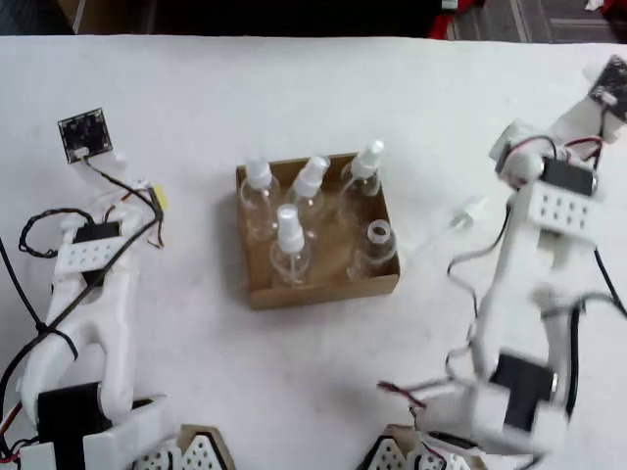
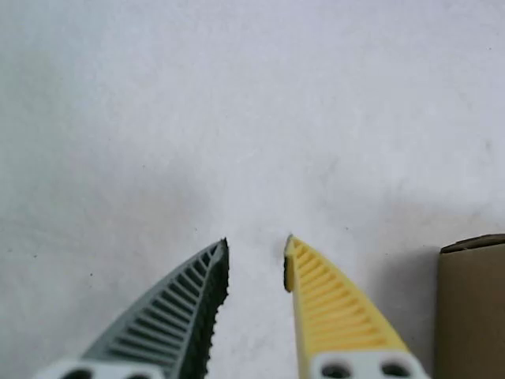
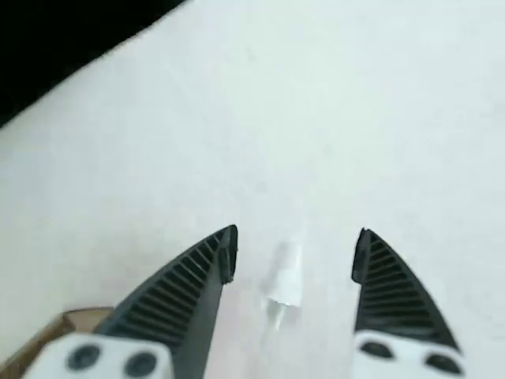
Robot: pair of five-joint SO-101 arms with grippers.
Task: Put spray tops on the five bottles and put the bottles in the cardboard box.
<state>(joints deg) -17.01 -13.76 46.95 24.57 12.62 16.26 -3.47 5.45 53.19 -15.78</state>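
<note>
Plastic spray top beside the cardboard box — likely light, slick; I'd pinch its collar. Right jaws open, left jaws open.

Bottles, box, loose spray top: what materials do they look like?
Bottles: probably clear plastic, possibly glass; the box floor shows through them, and they carry glossy highlights.
Box: brown cardboard, matte, with a raw cut rim.
Loose spray top: white to translucent plastic, smooth by its look; too small to be sure.
</note>
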